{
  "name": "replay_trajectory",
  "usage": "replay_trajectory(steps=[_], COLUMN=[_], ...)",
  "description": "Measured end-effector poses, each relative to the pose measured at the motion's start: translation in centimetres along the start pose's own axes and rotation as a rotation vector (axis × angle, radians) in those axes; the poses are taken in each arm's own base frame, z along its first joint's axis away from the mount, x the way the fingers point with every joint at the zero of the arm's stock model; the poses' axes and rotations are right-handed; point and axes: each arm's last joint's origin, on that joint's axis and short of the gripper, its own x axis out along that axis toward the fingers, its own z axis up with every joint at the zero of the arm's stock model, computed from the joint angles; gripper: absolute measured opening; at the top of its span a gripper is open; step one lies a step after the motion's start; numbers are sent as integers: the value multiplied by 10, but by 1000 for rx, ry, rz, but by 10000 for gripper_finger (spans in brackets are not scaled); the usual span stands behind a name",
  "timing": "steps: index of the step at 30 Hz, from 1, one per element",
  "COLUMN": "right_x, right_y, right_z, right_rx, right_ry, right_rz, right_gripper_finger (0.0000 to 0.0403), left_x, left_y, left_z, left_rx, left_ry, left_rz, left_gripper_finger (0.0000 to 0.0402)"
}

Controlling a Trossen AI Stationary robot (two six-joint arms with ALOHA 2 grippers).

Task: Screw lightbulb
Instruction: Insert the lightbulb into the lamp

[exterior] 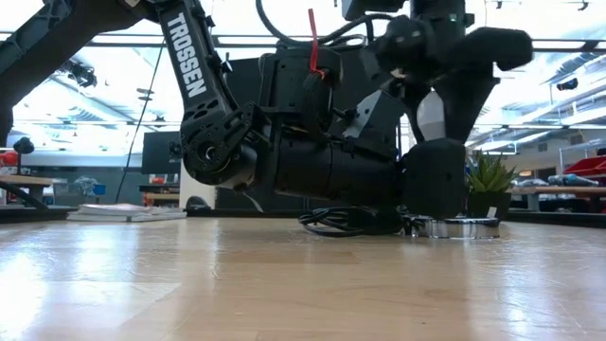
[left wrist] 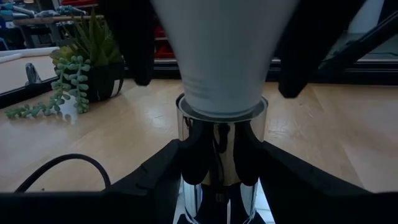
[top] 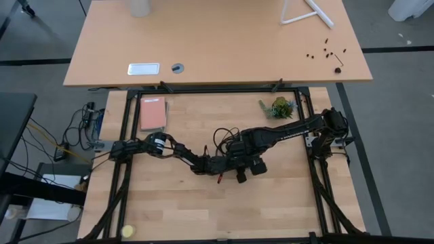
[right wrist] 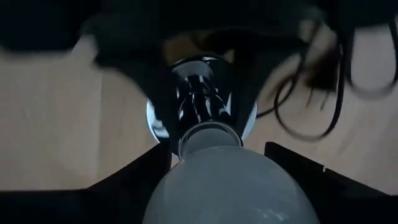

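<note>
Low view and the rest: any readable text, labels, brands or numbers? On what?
"TROSSEN": white capitals running along the dark arm at the upper left of the low view.
High view: a white rectangular plate on the far desk may carry print, too small to read.
High view: the pink book shows no readable title.
Left and right wrist views: no text on the lightbulb or the chrome socket.
</note>
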Motion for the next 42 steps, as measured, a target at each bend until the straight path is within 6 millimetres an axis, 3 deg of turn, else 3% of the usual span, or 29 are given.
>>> replay_trajectory(steps=[6, 12, 17, 29, 34, 42], right_x=[4, 7, 7, -13, -13, -11], right_y=[1, -1, -7, -11, -10, -11], right_z=[-2, -3, -4, 5, 0, 2], right_rx=[361, 744, 829, 228, -125, -514], right_ry=[2, 9, 22, -35, 24, 2], right_rz=[8, -21, -2, 18, 8, -24], right_gripper_finger=[265, 251, 263, 367, 373, 371], left_x=[-1, -1, -1, -1, -1, -1], left_y=[-1, -2, -2, -2, -2, -2], left_z=[1, 1, 1, 1, 1, 1], left_rx=[-1, 1, -1, 0, 0, 0], left_ry=[-8, -16, -15, -10, -10, -9], left_rz=[-3, 0, 3, 14, 10, 10], left_gripper_finger=[200, 200, 200, 200, 200, 200])
